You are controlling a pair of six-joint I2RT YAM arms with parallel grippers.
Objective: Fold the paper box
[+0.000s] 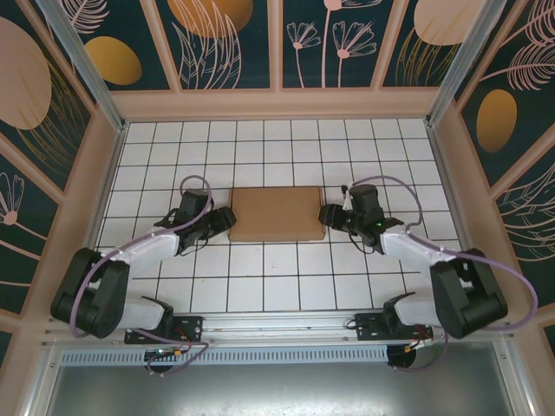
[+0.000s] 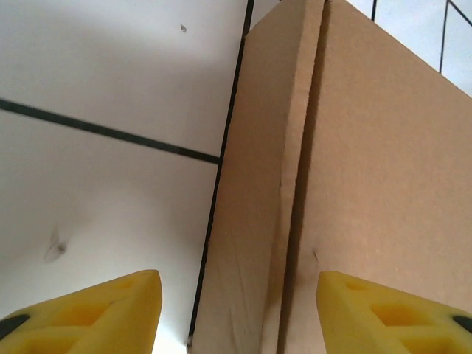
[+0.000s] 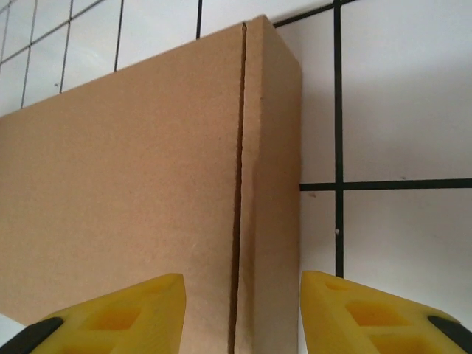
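The left gripper point(image 2: 237, 317) is standing open, its yellow fingers point(image 2: 96, 313) spread wide and clamping nothing. The end wall of the paper box point(image 1: 276, 214) is running up through the gap between them, and a strip of white tile is showing between one finger and the cardboard. Whether the other finger is touching the box top I cannot tell. The right gripper point(image 3: 243, 317) is likewise standing open, gripping nothing, with the opposite end wall of the box and its dark seam line lying between the two fingers. From above, both grippers are pointing inward at the short ends of the box, one at each end, just beside the cardboard. The box is lying closed and flat, a plain brown rectangle, near the middle of the white tiled surface point(image 1: 260, 277), its long sides running left to right. The two arms are reaching in from their bases at the near edge.
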